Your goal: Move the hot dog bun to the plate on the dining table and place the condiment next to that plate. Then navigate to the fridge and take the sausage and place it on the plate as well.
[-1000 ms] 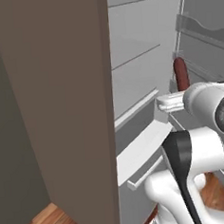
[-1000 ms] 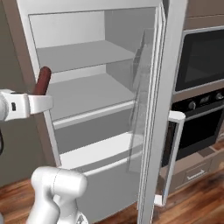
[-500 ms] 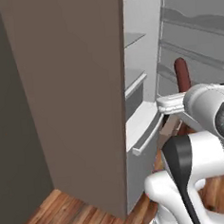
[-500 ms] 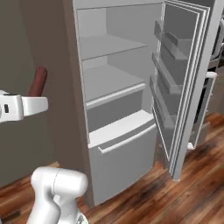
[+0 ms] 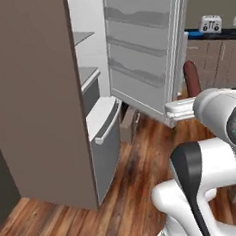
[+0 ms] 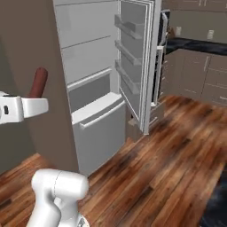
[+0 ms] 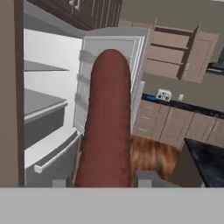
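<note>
Held sausage (image 7: 107, 122) upright, gripper (image 7: 105, 180) clenched on its lower end; probably soft, light, slippery; best gripped mid-length.

My left base camera sits behind the arm on its left, looking forward and down past the white shoulder at the tall grey fridge with its door swung open (image 5: 96, 106) and the brown wood plank floor (image 5: 138, 158). My right base camera rides behind on the other side and looks over the same fridge (image 6: 95, 88) and floor (image 6: 168, 146), so both share the open door and closed bottom drawer (seen from opposite flanks). My hand camera looks along the jaws, very close to the reddish-brown sausage (image 7: 107, 127), with the fridge (image 7: 48, 109) and the brown kitchen cabinets (image 7: 175, 122) behind it.
</note>
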